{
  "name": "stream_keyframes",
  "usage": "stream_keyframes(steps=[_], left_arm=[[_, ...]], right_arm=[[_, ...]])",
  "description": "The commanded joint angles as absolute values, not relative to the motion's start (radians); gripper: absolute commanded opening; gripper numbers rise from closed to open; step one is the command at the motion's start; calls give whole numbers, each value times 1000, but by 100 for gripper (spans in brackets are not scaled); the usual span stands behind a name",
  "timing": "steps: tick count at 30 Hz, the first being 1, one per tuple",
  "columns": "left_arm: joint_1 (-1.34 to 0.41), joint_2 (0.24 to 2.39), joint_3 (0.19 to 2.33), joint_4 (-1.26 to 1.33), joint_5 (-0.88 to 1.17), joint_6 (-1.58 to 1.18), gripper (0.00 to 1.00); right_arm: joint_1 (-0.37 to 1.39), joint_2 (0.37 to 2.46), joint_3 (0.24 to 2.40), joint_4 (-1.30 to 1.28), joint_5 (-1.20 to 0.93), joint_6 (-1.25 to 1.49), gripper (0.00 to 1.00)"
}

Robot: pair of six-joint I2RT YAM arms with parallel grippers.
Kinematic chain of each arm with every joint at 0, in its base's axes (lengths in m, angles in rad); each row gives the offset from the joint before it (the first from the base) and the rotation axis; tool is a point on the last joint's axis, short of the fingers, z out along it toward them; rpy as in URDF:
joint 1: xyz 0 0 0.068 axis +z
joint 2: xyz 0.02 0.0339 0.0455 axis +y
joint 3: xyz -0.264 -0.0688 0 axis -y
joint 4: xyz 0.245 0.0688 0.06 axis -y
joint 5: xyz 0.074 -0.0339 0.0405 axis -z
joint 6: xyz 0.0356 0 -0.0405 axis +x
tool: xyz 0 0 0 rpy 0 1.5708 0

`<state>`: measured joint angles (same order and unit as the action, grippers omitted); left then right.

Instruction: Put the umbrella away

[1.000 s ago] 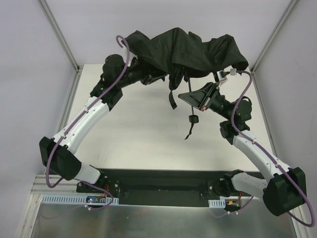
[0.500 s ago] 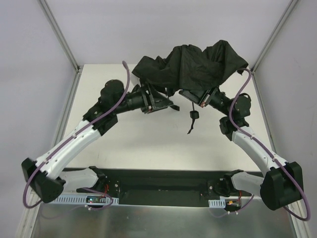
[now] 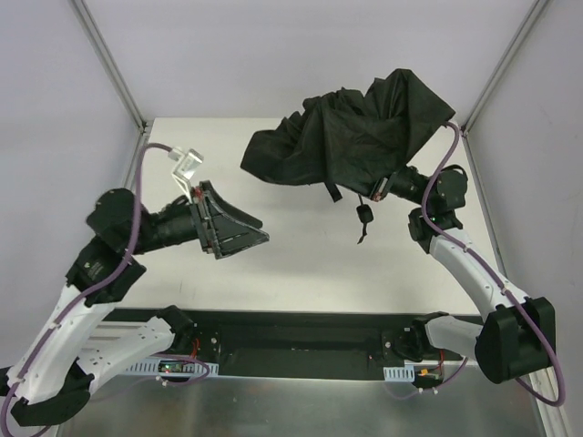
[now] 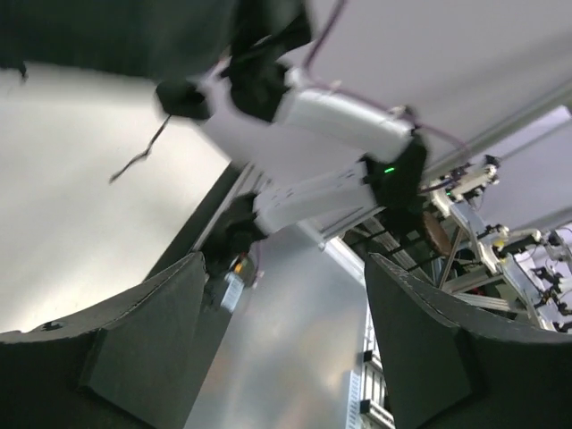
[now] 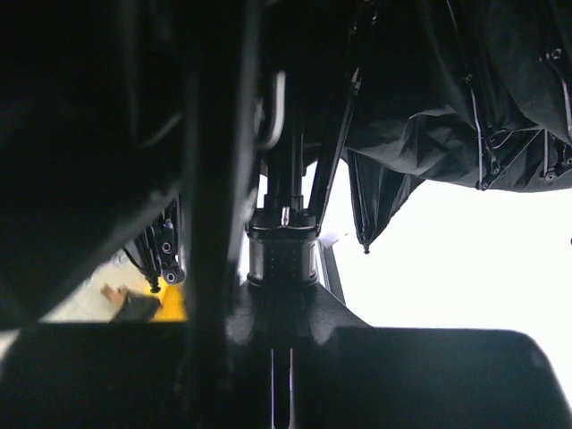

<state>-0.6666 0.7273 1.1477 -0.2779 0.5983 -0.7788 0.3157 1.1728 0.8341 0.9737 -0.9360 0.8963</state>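
Note:
The umbrella (image 3: 355, 127) is a black, crumpled, half-collapsed canopy held above the table at the back right. Its strap and small handle with cord (image 3: 364, 215) dangle below it. My right gripper (image 3: 383, 188) sits under the canopy, shut on the umbrella's shaft. In the right wrist view the gripper (image 5: 281, 326) clamps the ribbed metal collar (image 5: 281, 259), with canopy folds (image 5: 500, 107) and ribs above. My left gripper (image 3: 248, 233) is off to the left of the umbrella, apart from it and open. In the left wrist view the left gripper (image 4: 281, 268) holds nothing, and the canopy (image 4: 107, 31) shows close by at the upper left.
The white table (image 3: 291, 264) is bounded by a metal frame post at the back left (image 3: 109, 64) and one at the back right (image 3: 506, 64). A black base rail (image 3: 301, 339) runs along the near edge. The right arm (image 4: 304, 116) crosses the left wrist view.
My left gripper has opened, let go of the canopy and pulled back left and toward the near edge. The canopy has bunched toward the right, still carried by my right gripper.

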Motion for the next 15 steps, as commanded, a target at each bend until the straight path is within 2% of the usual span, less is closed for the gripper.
stream_keyframes(steps=[1, 4, 7, 9, 12, 15], left_arm=[[-664, 822, 1434, -248, 657, -718, 73], [-664, 928, 1632, -354, 420, -774, 82], [-651, 1009, 1726, -431, 197, -914, 92], [-602, 1070, 1755, -425, 210, -972, 99], [-539, 1211, 1854, -425, 329, -1009, 99], [-537, 1319, 1949, -425, 357, -982, 99]], right_arm=[[311, 1132, 896, 1035, -1112, 721, 0], [313, 1106, 861, 1032, -1118, 672, 0], [313, 1086, 844, 1011, -1103, 647, 0], [314, 1066, 851, 932, -1104, 591, 0], [325, 1040, 894, 713, -1121, 441, 0], [330, 1017, 929, 519, -1117, 292, 0]])
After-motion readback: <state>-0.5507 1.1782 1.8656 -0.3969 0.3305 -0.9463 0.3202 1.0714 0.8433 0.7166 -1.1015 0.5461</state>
